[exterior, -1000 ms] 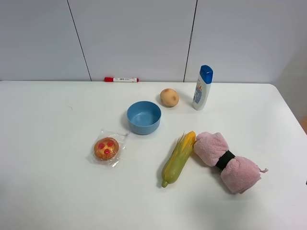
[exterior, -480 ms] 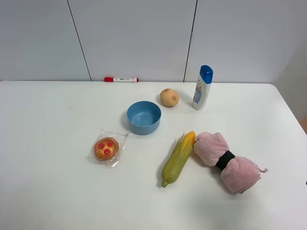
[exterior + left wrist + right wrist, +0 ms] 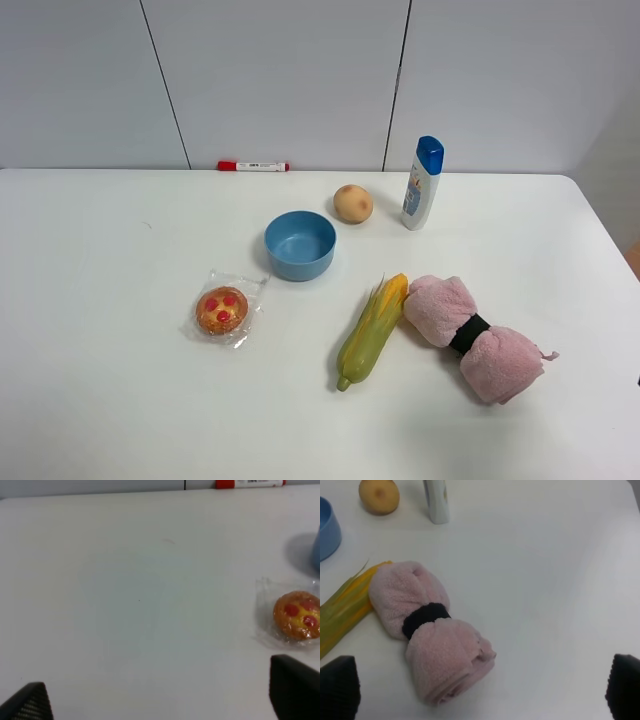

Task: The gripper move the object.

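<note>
The white marker pen with a red cap lies flat at the table's far edge against the wall, left of centre. Its red cap end shows in the left wrist view, far from the fingers. No arm shows in the exterior view. My left gripper is open and empty, its dark fingertips spread wide above bare table, with the wrapped bun beside it. My right gripper is open and empty, its fingertips spread wide on the near side of the pink towel.
A blue bowl stands mid-table, with a round yellow fruit and a white bottle with a blue cap behind it. A wrapped bun, a corn cob and a rolled pink towel lie nearer the front.
</note>
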